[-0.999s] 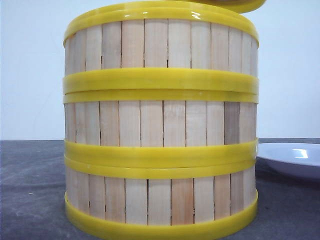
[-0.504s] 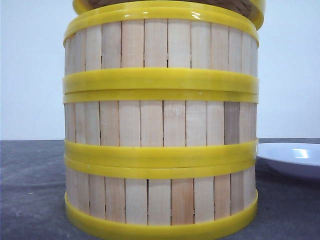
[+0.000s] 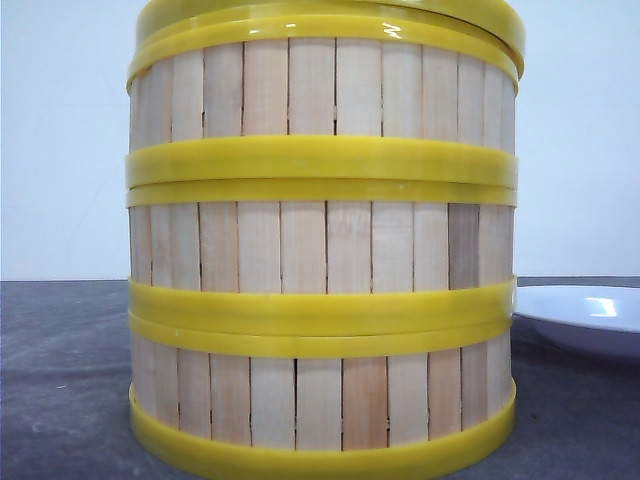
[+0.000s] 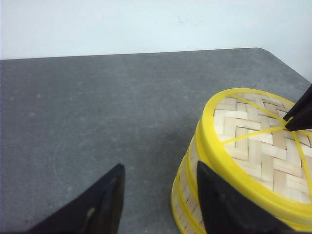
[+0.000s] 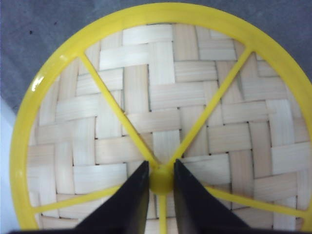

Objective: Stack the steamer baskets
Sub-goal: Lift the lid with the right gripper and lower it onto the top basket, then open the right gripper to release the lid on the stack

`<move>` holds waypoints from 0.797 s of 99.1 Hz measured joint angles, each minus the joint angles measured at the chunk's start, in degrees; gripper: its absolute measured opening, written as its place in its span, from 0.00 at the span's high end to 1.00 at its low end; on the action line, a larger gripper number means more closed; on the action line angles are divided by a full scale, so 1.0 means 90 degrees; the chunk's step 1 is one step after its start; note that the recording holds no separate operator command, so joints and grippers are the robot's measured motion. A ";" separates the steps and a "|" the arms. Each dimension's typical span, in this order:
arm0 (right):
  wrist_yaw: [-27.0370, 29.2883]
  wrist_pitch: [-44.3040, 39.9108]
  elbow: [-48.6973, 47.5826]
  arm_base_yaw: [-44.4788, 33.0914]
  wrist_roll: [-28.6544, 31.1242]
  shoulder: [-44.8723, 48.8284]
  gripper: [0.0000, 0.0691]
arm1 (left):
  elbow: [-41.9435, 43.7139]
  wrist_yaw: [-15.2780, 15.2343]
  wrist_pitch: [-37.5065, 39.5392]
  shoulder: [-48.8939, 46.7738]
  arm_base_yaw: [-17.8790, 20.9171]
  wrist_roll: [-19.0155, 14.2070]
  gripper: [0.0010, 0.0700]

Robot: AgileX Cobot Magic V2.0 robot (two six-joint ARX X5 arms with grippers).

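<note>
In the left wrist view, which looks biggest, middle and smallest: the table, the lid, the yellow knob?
1. Table, fills most of the picture.
2. Lid.
3. Knob: hidden by the right gripper, can't be ranked.

Dark grey table (image 3: 70,380) — plain white wall (image 3: 60,140) behind

Grey table (image 3: 60,380), steamer baskets (image 3: 320,300), white plate (image 3: 585,315)

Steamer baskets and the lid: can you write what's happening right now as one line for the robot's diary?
steamer baskets: three stacked | lid: on top | right gripper: pinching lid's centre knob | left gripper: open, beside stack | plate: right of stack
</note>
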 joint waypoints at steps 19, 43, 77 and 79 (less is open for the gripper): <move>0.0000 -0.0002 0.0000 0.0000 -0.0022 0.0000 0.92 | 0.0000 0.0000 -0.0002 0.0000 0.0000 0.0051 0.61; -0.0012 0.0068 0.0002 0.0000 -0.0092 0.0129 0.92 | 0.0000 0.0000 -0.0005 0.0000 0.0000 0.0119 0.61; 0.0012 0.0034 0.0002 0.0097 -0.0104 0.0146 0.92 | 0.0000 0.0000 -0.0017 0.0000 0.0000 0.0148 0.61; 0.0022 0.0034 0.0002 0.0104 -0.0104 0.0151 0.92 | 0.0000 0.0000 -0.0017 0.0000 0.0000 0.0148 0.61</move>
